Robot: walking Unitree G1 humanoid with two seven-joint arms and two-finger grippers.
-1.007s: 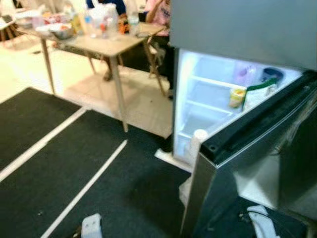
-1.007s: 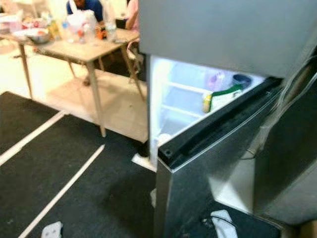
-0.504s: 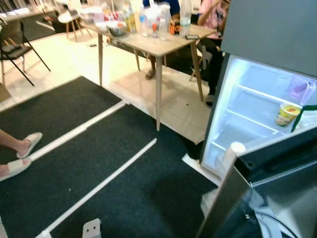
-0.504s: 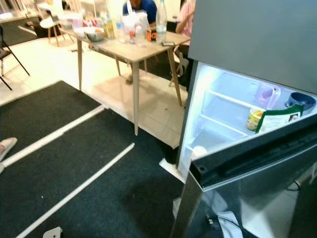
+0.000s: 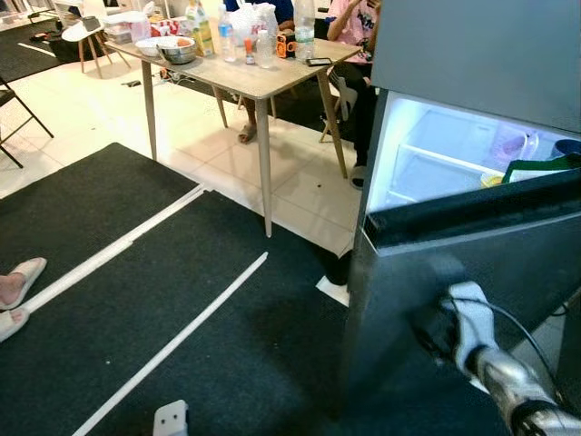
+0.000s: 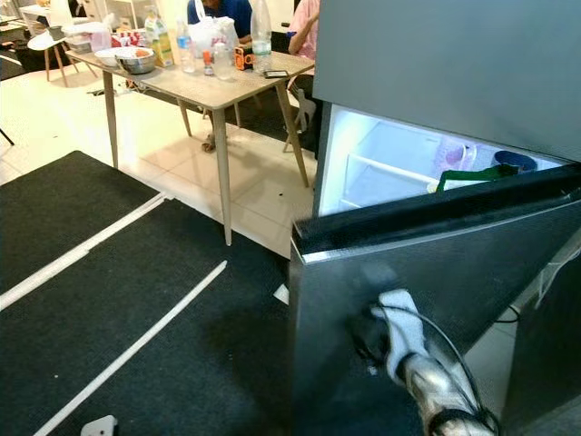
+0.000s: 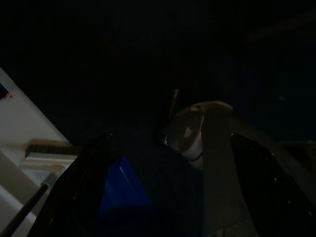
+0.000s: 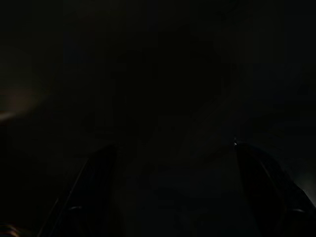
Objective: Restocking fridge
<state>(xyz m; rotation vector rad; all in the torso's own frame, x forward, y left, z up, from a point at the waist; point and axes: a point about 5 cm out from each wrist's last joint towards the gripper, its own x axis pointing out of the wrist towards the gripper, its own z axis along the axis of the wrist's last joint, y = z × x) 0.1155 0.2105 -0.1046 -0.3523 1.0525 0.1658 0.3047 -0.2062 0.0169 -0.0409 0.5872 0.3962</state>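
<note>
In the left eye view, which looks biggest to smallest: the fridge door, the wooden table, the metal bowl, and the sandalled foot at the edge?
1. fridge door, though it is nearest the camera
2. wooden table
3. foot
4. metal bowl

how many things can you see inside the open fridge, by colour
pink cup: 1
blue bowl: 1
green packet: 1
yellow cup: 1, mostly hidden
total: 4

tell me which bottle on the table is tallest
The clear bottle at the table's far end, beside the orange item; the other bottles are clearly shorter.
</note>
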